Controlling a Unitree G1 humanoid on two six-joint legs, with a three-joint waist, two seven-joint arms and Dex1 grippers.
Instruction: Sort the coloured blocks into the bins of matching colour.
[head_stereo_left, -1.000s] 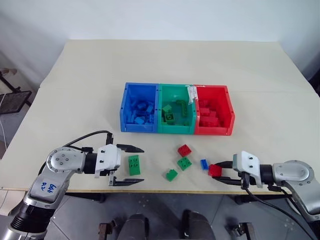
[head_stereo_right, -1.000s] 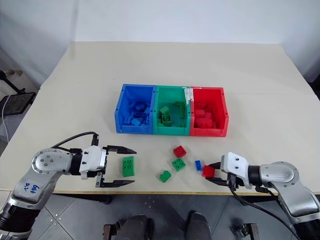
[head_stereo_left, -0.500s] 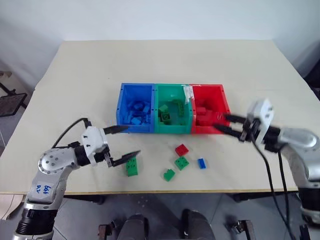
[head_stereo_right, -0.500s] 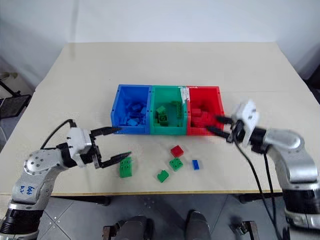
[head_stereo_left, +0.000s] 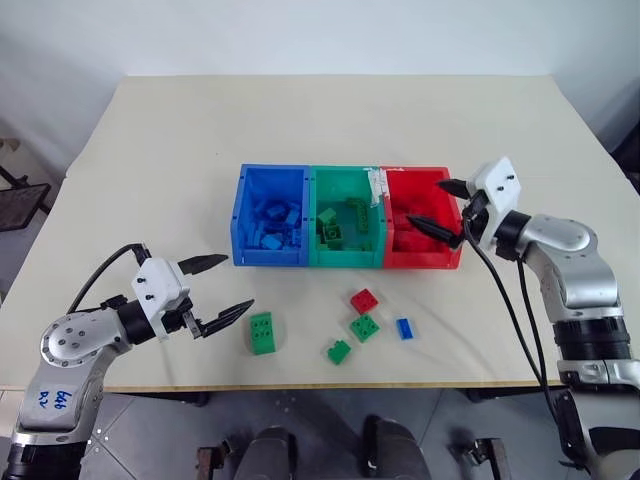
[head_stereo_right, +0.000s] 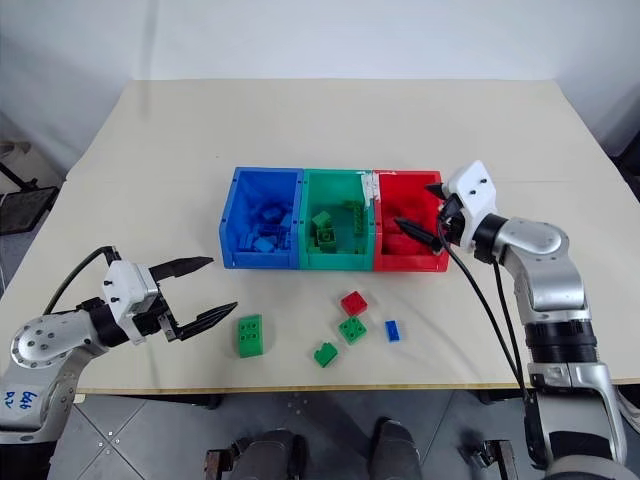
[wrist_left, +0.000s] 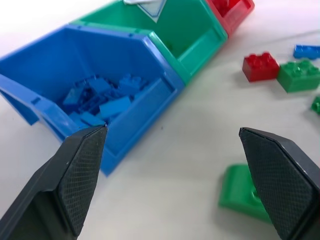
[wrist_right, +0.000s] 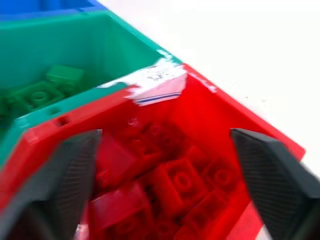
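Three joined bins stand mid-table: blue bin (head_stereo_left: 268, 257), green bin (head_stereo_left: 345, 258) and red bin (head_stereo_left: 420, 260), each holding blocks of its own colour. My right gripper (head_stereo_left: 425, 203) hovers open over the red bin with nothing between its fingers; its wrist view looks down on the red blocks (wrist_right: 180, 182) inside. In front of the bins lie a green oblong block (head_stereo_left: 263, 332), a red block (head_stereo_left: 365, 300), a green square block (head_stereo_left: 367, 327), a small green block (head_stereo_left: 340, 351) and a small blue block (head_stereo_left: 404, 327). My left gripper (head_stereo_left: 238, 282) is open and empty, left of the green oblong block.
A white label (head_stereo_left: 380, 185) sits on the rim between the green and red bins. Bare beige tabletop (head_stereo_left: 330, 120) stretches behind the bins and to both sides. The table's front edge (head_stereo_left: 330, 382) runs close below the loose blocks.
My right gripper lifted a red block from the table's front to above the red bin and opened; the block has left its fingers. My left gripper drew back leftward from the green oblong block.
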